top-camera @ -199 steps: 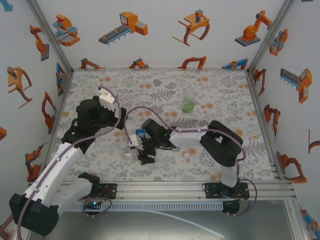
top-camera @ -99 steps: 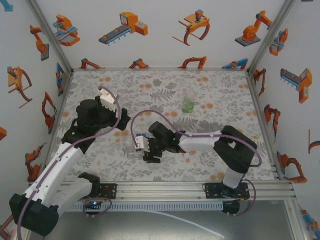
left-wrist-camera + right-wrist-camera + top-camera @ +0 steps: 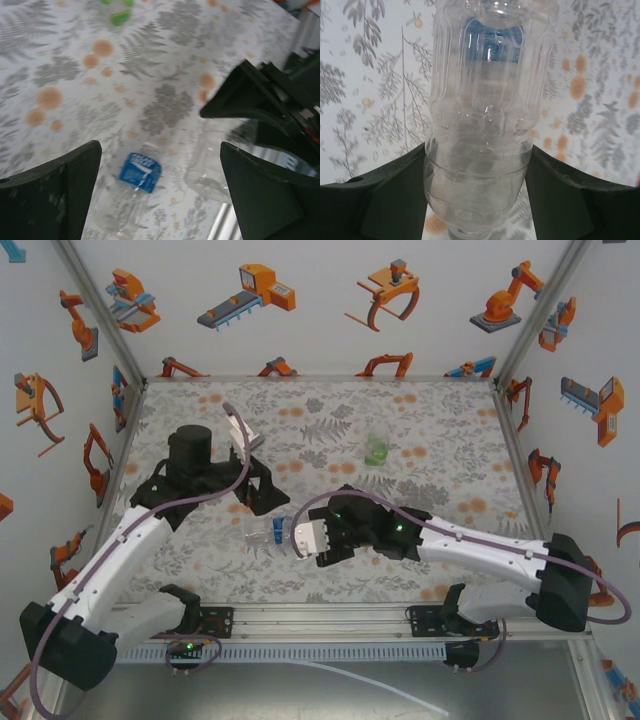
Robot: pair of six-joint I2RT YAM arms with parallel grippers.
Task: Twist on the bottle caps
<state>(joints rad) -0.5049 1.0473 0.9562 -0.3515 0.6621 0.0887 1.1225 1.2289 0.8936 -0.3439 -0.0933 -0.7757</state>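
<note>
**Right grip on clear bottle sound; capping not yet set up**

My right gripper (image 3: pixel 477 195) was clamped on the plain clear plastic bottle (image 3: pixel 487 115), one finger on each side of its ribbed body. This was at the near middle of the fern-patterned table (image 3: pixel 430 430). From overhead the bottle lay roughly level, pointing left from my fingers. It was held up off the table. I could not tell which end was the neck, or whether it carried a cap.

My left gripper (image 3: pixel 160 200) stood just to the far side of it, fingers wide apart and holding nothing. Beneath it the blue-labelled clear plastic bottle (image 3: pixel 140 173) lay on its side, just beside the held bottle. The green-tinted plastic bottle (image 3: pixel 378 448) stood well apart, far and to the right.

Assessment: the step in hand appeared to be passing the clear bottle to my left gripper.

Recommendations:
- The thin wall would likely buckle under a hard squeeze, so my right grip should be only firm enough to stop the bottle turning.
- The neck should be brought clear of the blue-labelled bottle, which looked free to roll.
- My right gripper, once free, would need a small round white screw cap taken squarely by its rim.
- The cap should be seated flat on the thread before any turn. A tilted start risks cross-threading.
</note>
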